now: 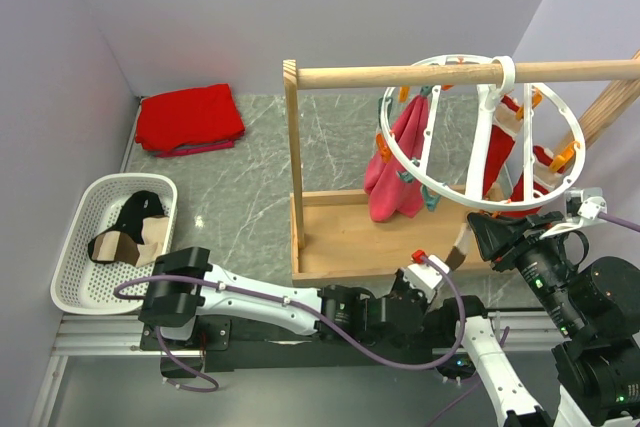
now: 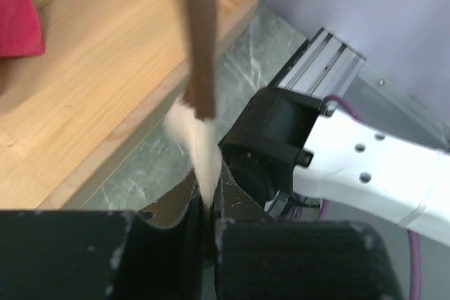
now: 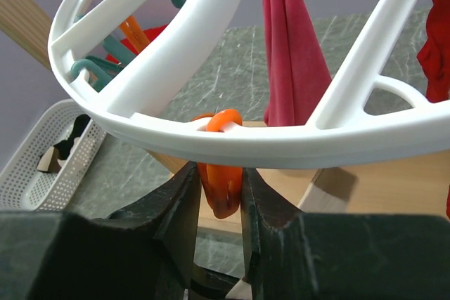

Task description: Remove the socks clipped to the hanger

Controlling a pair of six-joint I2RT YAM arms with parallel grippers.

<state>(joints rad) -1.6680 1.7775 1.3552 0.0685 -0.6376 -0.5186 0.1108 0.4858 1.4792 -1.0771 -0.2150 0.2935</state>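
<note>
Clenching cream end of brown-and-cream sock (image 2: 199, 89) in left fingers (image 2: 226, 205), stretching it taut under hanger (image 3: 295, 142) on rail (image 1: 400, 75); squeezing orange peg (image 3: 223, 173) with right fingers (image 3: 187, 205). Counting two socks (image 1: 128, 232) in basket (image 1: 70, 247); leaving pink cloth (image 1: 392, 172) and red-and-white socks (image 1: 500, 142) clipped, pending.

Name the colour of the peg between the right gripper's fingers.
Orange; the peg shows best in the right wrist view.

- Lit brightly and evenly from overhead; cast only faint, soft shadows on the table (image 1: 250, 187).
- Caught one small glint on the table.
- Smeared the brown-and-cream sock (image 2: 199, 47) with blur in the left wrist view.
- Showed the left tool (image 2: 207, 205) dark and out of focus; rendered the orange peg (image 3: 221, 173) sharp.
</note>
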